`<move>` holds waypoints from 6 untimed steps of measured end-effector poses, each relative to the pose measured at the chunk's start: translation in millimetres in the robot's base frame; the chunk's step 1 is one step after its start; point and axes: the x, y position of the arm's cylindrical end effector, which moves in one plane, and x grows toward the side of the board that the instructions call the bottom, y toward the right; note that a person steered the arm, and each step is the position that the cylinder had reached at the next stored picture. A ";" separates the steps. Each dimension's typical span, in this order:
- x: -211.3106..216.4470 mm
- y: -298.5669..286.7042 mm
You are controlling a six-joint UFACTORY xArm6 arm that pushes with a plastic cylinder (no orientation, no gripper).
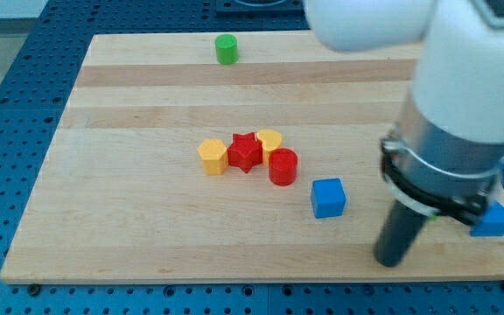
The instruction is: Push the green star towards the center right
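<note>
Only a bit of green star visible; rest hidden behind arm (462,131), just right of tip (390,261). Green cylinder (226,49) seen, far up-left. Bare rod, nothing clamped. Blue cube (328,197) near, up-left.

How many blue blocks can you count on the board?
2: a blue cube right of the red cylinder, and a blue block at the right edge, partly behind the arm. More may be hidden.

Lab: blue perforated bench (7,52), robot arm (462,114)
</note>
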 end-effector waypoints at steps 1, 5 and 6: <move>-11.0 28.1; -30.0 43.5; -78.3 45.4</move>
